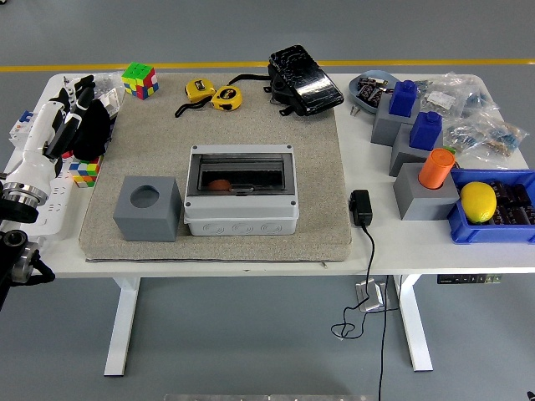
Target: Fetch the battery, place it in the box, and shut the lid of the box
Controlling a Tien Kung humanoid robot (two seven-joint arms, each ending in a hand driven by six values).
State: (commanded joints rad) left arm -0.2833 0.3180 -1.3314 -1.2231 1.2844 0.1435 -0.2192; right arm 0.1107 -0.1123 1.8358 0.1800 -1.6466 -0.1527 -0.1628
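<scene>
On the white table (251, 255) the small orange battery (220, 185) already lies inside the grey plastic box (241, 200), its dark see-through lid (241, 173) looks shut, and the left hand (77, 113) rests far off, fingers loose, holding nothing.

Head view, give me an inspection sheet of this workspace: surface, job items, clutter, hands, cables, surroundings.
Surface: white table with a beige mat across its middle.
Job's things: grey box on the mat, its dark see-through lid lying over it, a small orange item inside; grey block with a round hole left of the box.
Clutter: two cubes, tape measures, black pouch, grey blocks holding blue and orange pieces, yellow ball in a blue bin, bagged parts far right.
Hands: left hand at the table's left edge, holding nothing; right not in view.
Cables: black adapter, cord hanging off the front edge.
Surroundings: grey floor, yellow line; nobody seen.
</scene>
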